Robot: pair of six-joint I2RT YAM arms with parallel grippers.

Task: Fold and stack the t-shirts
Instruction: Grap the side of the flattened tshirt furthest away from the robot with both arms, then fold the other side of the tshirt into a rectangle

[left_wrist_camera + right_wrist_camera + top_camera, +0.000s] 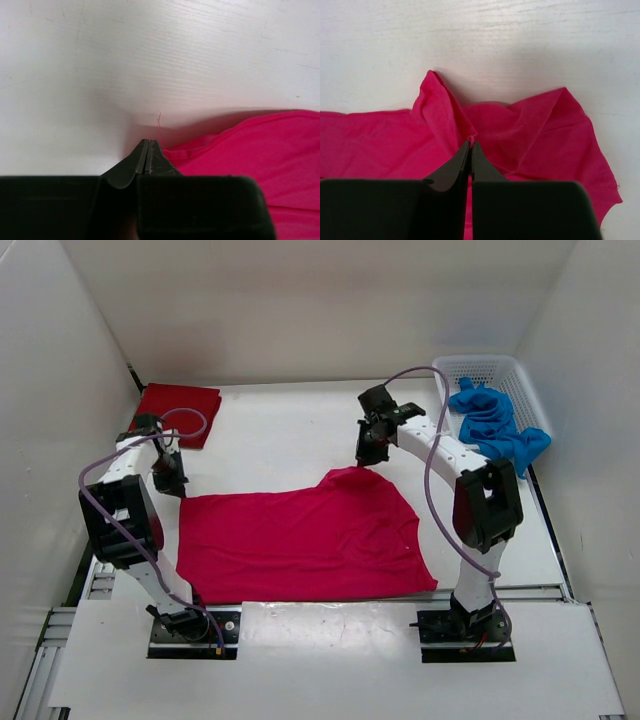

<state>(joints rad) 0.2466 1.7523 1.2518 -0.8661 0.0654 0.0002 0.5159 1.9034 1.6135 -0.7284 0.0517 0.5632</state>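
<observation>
Looks like the first fold: magenta t-shirt lies flat by the table's near edge, left gripper and right gripper each pinching its far edge, so next they should lift together and draw it nearward.

Bright, even overhead light; white tabletop near glare. Wrist views: dark fingers slightly blurred (very close to lens); soft shadow beside magenta-pink t-shirt.
</observation>
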